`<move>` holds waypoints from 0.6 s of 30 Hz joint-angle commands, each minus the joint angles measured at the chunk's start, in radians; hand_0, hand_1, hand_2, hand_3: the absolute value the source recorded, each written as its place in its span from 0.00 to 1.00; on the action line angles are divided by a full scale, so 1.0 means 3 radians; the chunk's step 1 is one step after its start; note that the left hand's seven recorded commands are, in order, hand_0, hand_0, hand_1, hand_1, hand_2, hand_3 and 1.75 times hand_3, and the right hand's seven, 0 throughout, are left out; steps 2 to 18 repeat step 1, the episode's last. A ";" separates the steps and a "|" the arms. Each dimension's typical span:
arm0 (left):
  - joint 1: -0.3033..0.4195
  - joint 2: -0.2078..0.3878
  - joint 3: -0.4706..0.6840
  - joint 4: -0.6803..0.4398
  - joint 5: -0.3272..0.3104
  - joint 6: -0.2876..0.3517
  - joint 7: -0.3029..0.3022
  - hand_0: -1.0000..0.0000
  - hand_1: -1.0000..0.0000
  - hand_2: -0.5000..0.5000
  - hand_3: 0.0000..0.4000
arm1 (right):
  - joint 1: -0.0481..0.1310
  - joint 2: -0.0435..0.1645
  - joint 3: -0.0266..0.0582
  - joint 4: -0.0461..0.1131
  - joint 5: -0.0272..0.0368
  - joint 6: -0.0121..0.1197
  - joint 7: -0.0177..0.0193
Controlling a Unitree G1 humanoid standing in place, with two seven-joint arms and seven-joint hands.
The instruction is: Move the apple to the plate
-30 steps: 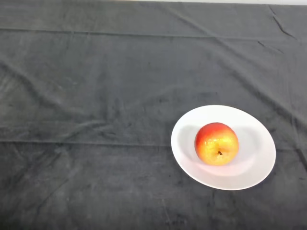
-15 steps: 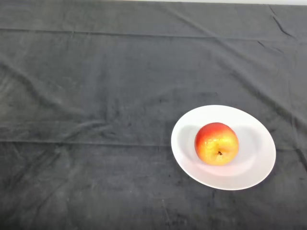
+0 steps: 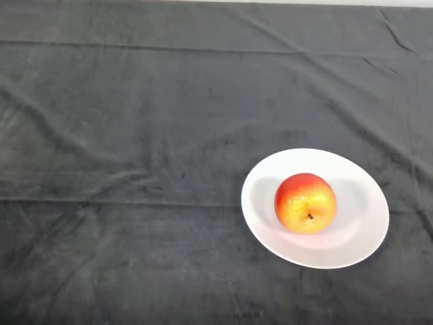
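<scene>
A red and yellow apple [image 3: 305, 202] sits on a white plate [image 3: 358, 237] at the lower right of the table in the head view. The apple rests near the plate's middle, with its stem end turned towards me.
A dark wrinkled cloth [image 3: 135, 149] covers the whole table. Its far edge runs along the top of the view.
</scene>
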State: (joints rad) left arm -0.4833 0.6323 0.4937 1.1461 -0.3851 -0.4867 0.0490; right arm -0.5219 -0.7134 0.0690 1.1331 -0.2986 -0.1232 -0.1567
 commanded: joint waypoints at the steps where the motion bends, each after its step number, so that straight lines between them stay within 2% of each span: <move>1: 0.0030 0.0100 0.0058 -0.0019 0.0081 -0.0097 0.0038 1.00 1.00 0.50 0.00 | 0.0258 0.0159 0.0080 0.0119 -0.0071 0.0033 0.0065; 18: 0.0030 0.0100 0.0058 -0.0019 0.0081 -0.0097 0.0038 1.00 1.00 0.50 0.00 | 0.0258 0.0159 0.0080 0.0119 -0.0071 0.0033 0.0065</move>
